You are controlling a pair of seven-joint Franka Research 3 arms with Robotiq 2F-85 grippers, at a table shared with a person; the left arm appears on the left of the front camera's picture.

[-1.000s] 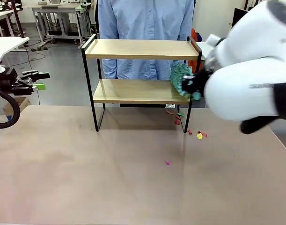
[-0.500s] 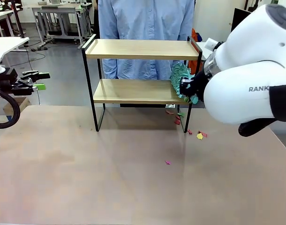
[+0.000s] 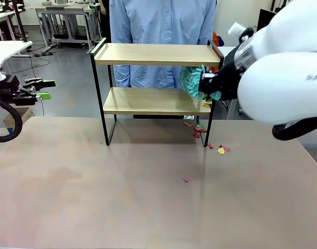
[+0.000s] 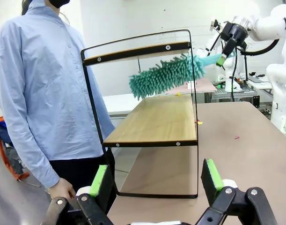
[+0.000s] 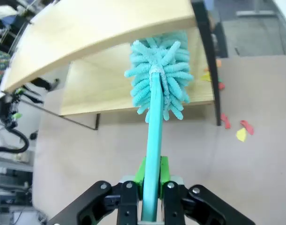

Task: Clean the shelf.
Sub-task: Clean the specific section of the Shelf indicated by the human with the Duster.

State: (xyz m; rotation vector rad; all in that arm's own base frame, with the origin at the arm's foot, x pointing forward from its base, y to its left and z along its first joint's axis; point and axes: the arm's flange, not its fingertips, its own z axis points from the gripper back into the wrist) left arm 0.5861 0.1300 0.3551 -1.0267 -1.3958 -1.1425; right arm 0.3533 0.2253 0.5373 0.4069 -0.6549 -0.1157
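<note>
The shelf (image 3: 148, 101) stands at the table's far side, two light wooden boards in a black frame; it also shows as the shelf (image 4: 157, 117) and the shelf (image 5: 96, 28). My right gripper (image 3: 210, 87) is shut on the handle of a teal fluffy duster (image 5: 157, 79), whose head (image 4: 166, 75) reaches in between the boards above the lower one's right end. A small yellow scrap (image 3: 206, 105) lies on that board's right edge. My left gripper (image 4: 154, 180) stands open, off the table's left side (image 3: 41, 89).
A person in a light blue shirt (image 3: 161, 21) stands behind the shelf, one hand (image 4: 63, 187) hanging down. Red, yellow and pink paper scraps (image 3: 220, 149) lie on the table by the shelf's right leg, one pink scrap (image 3: 186, 180) nearer the middle.
My right arm has lifted and pushed the duster further left into the gap between the boards. The left arm has not moved.
</note>
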